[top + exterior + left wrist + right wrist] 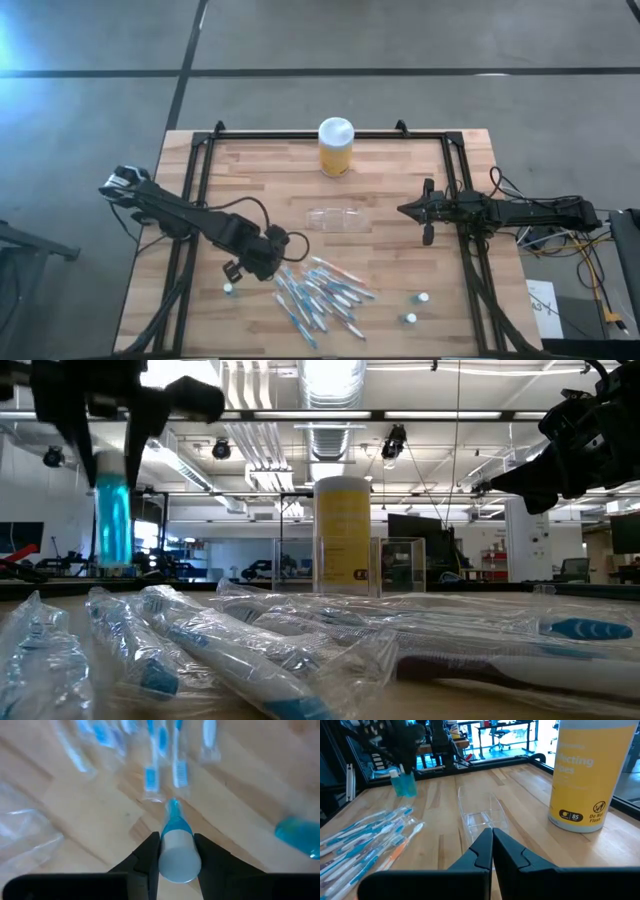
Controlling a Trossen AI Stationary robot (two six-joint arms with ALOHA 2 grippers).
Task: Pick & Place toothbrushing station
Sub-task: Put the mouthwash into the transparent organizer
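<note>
**Station untouched; left jaws occupied**

High view: the toothbrushing station (338,219) lies mid-table, between my grippers.

Low view: it is barely discernible.

Left wrist view: my left gripper (176,851) clamps a small blue bottle (176,851).

Right wrist view: my right gripper (492,840) is closed, empty, near the station (482,817). I judge it light, rigid, slick; take a wall.

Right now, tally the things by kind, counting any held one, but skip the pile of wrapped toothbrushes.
Yellow jar: 1
Clear holder: 1
Small blue bottles: 4 (three on the table, one held by the left gripper)
Total: 6
</note>
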